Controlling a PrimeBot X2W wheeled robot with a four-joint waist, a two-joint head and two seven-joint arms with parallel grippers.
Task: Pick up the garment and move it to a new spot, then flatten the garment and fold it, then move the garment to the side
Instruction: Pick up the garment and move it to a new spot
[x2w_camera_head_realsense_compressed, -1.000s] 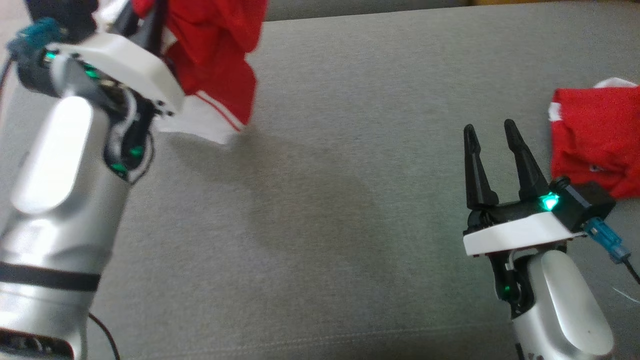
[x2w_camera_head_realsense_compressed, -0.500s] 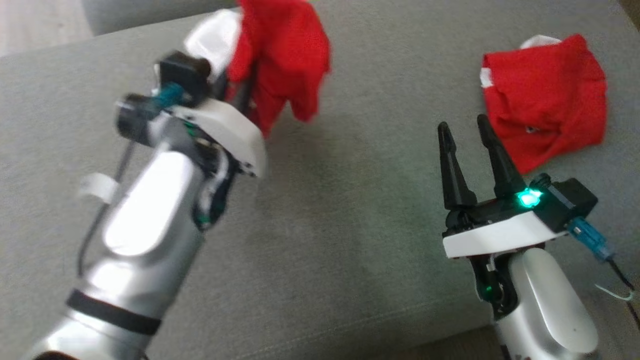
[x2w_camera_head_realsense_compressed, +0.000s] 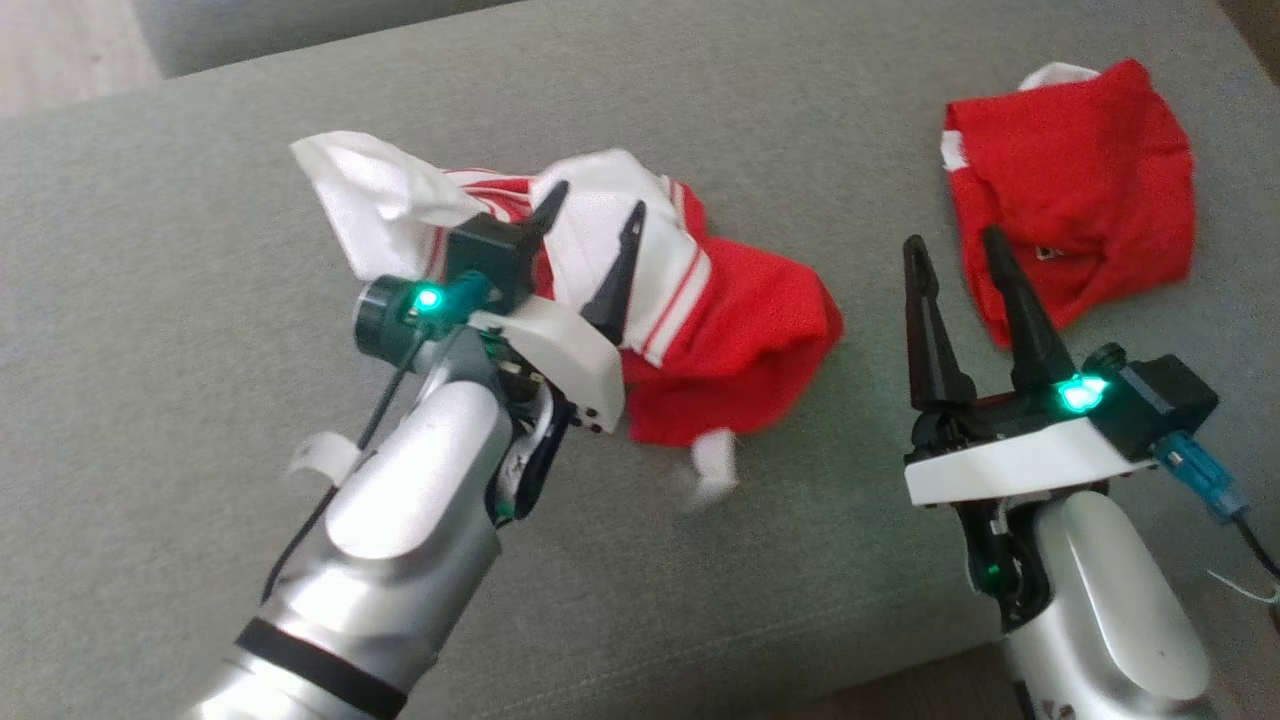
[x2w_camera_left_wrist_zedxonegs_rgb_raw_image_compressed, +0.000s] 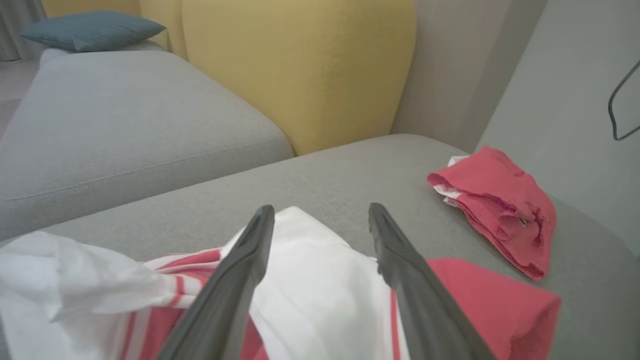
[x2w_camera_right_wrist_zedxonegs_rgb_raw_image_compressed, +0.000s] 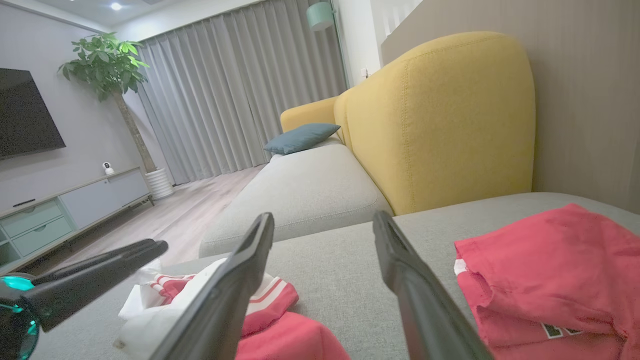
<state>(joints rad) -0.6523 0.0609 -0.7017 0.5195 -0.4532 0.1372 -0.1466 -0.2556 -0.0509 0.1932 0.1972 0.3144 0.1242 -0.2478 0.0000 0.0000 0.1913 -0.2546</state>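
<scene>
A second ago the left end effector (x2w_camera_head_realsense_compressed: 595, 202) was lifting the red-and-white garment (x2w_camera_head_realsense_compressed: 735, 330). Now its jaws stand wide above it, and the garment lies crumpled on the grey sofa seat (x2w_camera_head_realsense_compressed: 180, 230). The relocation looks finished, so flattening comes next. The right end effector (x2w_camera_head_realsense_compressed: 952, 242) stays wide and empty.

Red-and-white striped garment (x2w_camera_head_realsense_compressed: 740, 320), grey cushion (x2w_camera_head_realsense_compressed: 180, 260)
</scene>
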